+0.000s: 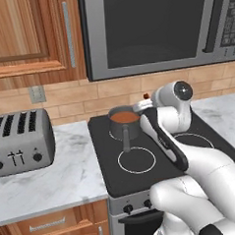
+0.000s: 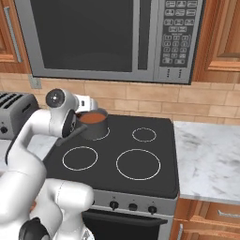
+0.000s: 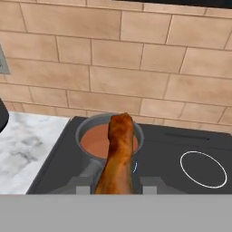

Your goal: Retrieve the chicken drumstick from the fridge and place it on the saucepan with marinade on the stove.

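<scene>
- Gripper [image 3: 115, 188] clamped on the chicken drumstick [image 3: 118, 154]; in the hand view the two finger tips sit tight against the meat's lower end on either side.
- Drumstick sticks out forward from the fingers, reddish-brown; its far end overlaps the saucepan [image 3: 88, 131] rim and the marinade [image 3: 95, 141] in that view. Can't tell height above the liquid from here.
- Left base view: a small reddish bit of the drumstick [image 1: 146, 95] shows just past the hand, behind and right of the saucepan [image 1: 124, 123], near the tile backsplash [image 1: 88, 94].
- Saucepan sits on the rear-left burner of the stove [image 1: 199, 129], upright, filled with orange-brown marinade [image 1: 124, 117]; its long handle points toward the stove front, over the front-left burner ring [image 1: 137, 160].
- Right base view: arm's wrist is just beside the saucepan [image 2: 93, 125] on its left; marinade [image 2: 92, 117] visible inside; stove [image 2: 159, 173] otherwise bare.
- Toaster [image 1: 20, 140] on the marble counter [image 1: 64, 177] left of the stove, well apart from the pan.
- Microwave [image 2: 108, 37] mounted above the cooktop.
</scene>
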Controlling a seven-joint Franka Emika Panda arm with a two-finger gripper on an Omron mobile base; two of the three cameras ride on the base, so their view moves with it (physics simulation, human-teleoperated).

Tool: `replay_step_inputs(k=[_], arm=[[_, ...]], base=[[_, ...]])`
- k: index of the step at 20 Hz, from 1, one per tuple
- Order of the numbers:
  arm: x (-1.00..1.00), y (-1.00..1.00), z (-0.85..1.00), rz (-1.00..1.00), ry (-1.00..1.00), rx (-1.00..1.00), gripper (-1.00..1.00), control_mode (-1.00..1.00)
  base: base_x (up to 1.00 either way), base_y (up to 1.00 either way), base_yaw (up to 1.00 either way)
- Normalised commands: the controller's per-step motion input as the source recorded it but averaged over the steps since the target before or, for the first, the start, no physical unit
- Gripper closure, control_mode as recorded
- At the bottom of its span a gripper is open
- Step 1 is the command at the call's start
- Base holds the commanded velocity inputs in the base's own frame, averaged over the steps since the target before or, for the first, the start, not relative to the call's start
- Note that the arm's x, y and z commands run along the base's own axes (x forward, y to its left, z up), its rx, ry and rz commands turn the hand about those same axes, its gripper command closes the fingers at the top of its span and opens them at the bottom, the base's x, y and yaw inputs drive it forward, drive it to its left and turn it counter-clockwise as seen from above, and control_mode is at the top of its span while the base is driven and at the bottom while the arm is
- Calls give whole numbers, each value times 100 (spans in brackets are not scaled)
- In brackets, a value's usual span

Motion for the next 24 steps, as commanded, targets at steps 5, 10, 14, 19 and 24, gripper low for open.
replay_step_inputs(k=[5,10,14,19,24], arm=[[36,11,-29,0,0,-1,100,-100],[33,13,-27,0,0,-2,100,-100],[33,13,-25,0,0,-3,100,-100],[30,9,-19,0,0,-4,100,-100],[12,0,-13,0,0,-3,100,-100]], base=[[0,0,0],[0,0,0],[0,0,0],[0,0,0],[0,0,0]])
